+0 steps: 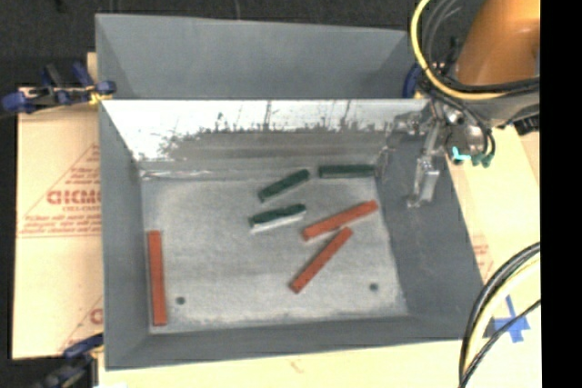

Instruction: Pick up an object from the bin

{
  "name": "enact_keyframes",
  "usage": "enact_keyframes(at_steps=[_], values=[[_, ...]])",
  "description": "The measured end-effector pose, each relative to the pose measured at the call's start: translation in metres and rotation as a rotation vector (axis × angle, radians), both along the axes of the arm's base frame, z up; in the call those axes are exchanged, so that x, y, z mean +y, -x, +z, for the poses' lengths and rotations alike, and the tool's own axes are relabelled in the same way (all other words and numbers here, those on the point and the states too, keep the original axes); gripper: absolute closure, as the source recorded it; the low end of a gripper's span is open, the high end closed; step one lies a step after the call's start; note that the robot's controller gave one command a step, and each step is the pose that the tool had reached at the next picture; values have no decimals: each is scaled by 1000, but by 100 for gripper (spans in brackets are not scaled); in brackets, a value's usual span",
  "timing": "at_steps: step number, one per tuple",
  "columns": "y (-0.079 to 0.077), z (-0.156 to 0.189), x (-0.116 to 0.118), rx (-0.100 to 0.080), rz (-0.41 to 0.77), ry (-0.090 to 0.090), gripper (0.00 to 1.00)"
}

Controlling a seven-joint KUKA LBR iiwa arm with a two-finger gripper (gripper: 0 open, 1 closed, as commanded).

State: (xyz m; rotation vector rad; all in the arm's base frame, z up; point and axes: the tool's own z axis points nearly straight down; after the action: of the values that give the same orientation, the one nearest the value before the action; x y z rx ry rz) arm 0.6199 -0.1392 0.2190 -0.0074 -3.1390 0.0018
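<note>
Near edge first: the bin (273,343) has six small bars lying flat on its floor, each apart from the others or nearly so. The left red bar (156,277) lies along the left wall and runs near to far. Right of centre, the slanted red bar (320,260) points up toward the right. Just beyond it is the upper red bar (339,220). It tilts the same way but flatter, and I can't tell whether the two touch. Left of that, the pale green bar (277,217) lies mid-floor with a whitish lower edge. The mid green bar (283,184) sits just behind it, tilted up to the right. Farthest back, the far green bar (346,169) lies level along the foot of the back wall. The gripper (423,194) hangs at the far right corner over the sloped right wall, off the floor area. It is near the right ends of the far green bar and the upper red bar, and I see it touching neither. I can't tell whether it's released or clenched. The orange cover (496,32) and cables sit above it at the right.
</note>
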Motion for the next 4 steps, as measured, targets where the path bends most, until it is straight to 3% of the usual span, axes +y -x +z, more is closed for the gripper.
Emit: enact_keyframes(at_steps=[1,2,3,4], values=[[-2,5,0,-8,3,2,0],[-3,-40,2,-14,65,3,0],[-9,-77,11,-6,356,1,0],[-20,-109,14,-7,514,0,0]])
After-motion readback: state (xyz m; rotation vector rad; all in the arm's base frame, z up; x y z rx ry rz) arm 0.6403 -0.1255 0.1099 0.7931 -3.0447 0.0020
